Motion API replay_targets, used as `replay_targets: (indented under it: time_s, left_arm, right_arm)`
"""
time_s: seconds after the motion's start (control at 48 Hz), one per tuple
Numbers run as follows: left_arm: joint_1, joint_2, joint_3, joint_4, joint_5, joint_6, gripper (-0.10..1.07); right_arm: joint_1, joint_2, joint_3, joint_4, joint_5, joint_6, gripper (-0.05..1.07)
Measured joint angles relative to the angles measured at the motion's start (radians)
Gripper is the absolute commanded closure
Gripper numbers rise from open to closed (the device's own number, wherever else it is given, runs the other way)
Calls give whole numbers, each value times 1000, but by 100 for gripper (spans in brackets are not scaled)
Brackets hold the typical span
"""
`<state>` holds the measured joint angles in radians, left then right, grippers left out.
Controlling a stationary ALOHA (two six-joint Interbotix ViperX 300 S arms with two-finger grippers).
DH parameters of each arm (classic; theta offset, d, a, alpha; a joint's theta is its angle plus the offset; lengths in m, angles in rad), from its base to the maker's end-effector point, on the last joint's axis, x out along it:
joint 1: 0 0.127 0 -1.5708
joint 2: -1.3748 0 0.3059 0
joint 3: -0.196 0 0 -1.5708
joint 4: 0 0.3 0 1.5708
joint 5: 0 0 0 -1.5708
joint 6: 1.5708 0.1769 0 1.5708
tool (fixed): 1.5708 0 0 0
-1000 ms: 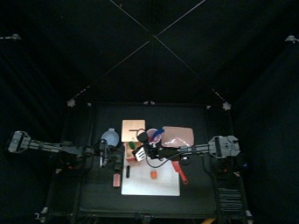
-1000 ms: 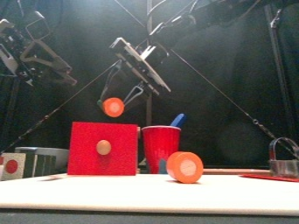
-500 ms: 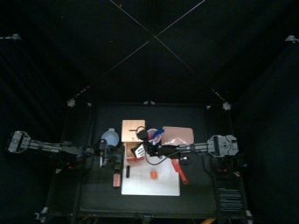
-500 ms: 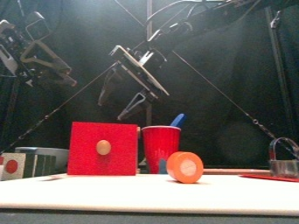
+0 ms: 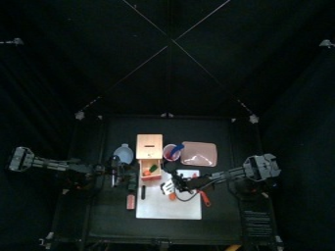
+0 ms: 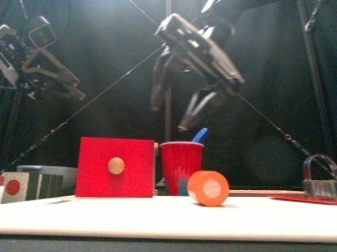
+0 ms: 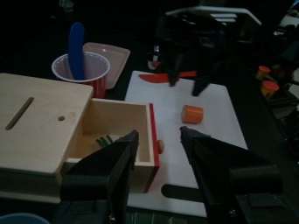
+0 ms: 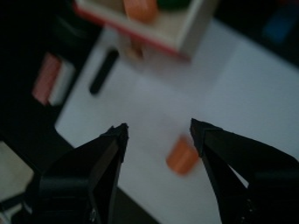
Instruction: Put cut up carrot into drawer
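Hanging over the white cutting board (image 7: 228,92), the right gripper (image 6: 175,110) has its two jaws spread wide with nothing between them. From the table's front it sits high, above and a little in front of a red cup (image 6: 182,167) with a blue handle (image 7: 76,44) poking out of it.

The wooden box (image 7: 41,122) stands at the board's edge with its drawer (image 7: 117,109) pulled out, the red face (image 6: 116,165) with its round knob turned toward the front of the table. The right wrist camera looks back at the open drawer, and there a carrot piece (image 8: 140,9) lies inside, just beside something green that I cannot make out. From the left wrist camera the piece is hidden behind a jaw.

A second orange chunk (image 7: 193,114) lies on the board out in the open, near the drawer's face but apart from it, and well below the right gripper.

The left gripper (image 7: 158,136) hovers near the open drawer, pointing at it, jaws released and empty. That arm hangs to the left of the box, clear of everything.
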<state>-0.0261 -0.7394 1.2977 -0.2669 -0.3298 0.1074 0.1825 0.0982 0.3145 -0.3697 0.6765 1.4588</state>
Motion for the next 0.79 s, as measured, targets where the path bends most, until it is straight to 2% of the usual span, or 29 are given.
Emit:
replay_targets:
  time_s: [0.146, 0.271, 0.604, 0.792]
  left_arm:
    - [2, 0, 0, -3, 0, 0, 16]
    - [2, 0, 0, -3, 0, 0, 16]
    - [9, 0, 6, -5, 0, 0, 16]
    - [14, 0, 6, -6, 0, 0, 16]
  right_arm:
    - [57, 0, 41, 141, 57, 3, 12]
    - [75, 21, 52, 192, 67, 12, 12]
    - [67, 109, 38, 147, 38, 46, 12]
    - [34, 135, 21, 97, 23, 49, 12]
